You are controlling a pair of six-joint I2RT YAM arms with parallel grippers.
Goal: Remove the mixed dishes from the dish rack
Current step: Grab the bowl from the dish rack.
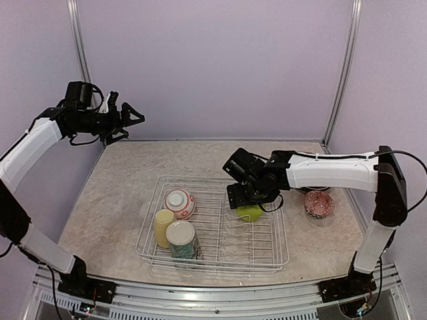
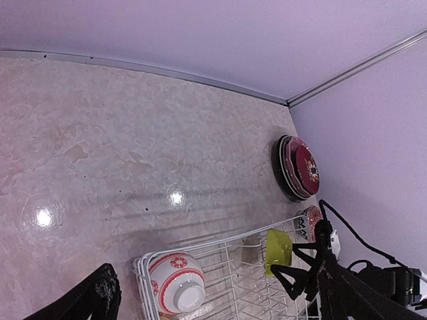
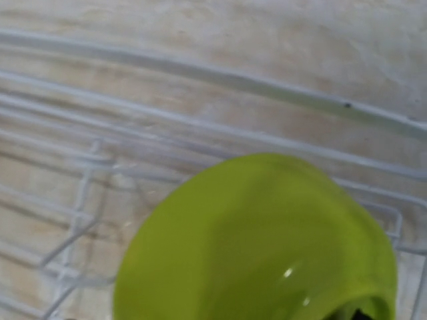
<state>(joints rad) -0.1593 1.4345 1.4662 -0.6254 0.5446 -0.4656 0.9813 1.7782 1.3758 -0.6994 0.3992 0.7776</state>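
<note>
The wire dish rack (image 1: 220, 179) holds an upturned red-patterned bowl (image 1: 179, 203), a pale yellow mug (image 1: 163, 227) and a tall floral cup (image 1: 183, 240) at its left end. A lime-green bowl (image 1: 251, 213) lies tilted near the rack's right end. My right gripper (image 1: 250, 200) is down on that bowl. In the right wrist view the lime-green bowl (image 3: 260, 240) fills the lower middle of the picture over the rack wires (image 3: 200, 127), and the fingers do not show. My left gripper (image 1: 130, 120) hangs open and empty high at the back left.
A patterned bowl (image 1: 319, 204) stands on the table right of the rack. In the left wrist view a stack of plates (image 2: 298, 167) with a maroon one on top lies beyond the rack (image 2: 227, 267). Walls close off the back and both sides.
</note>
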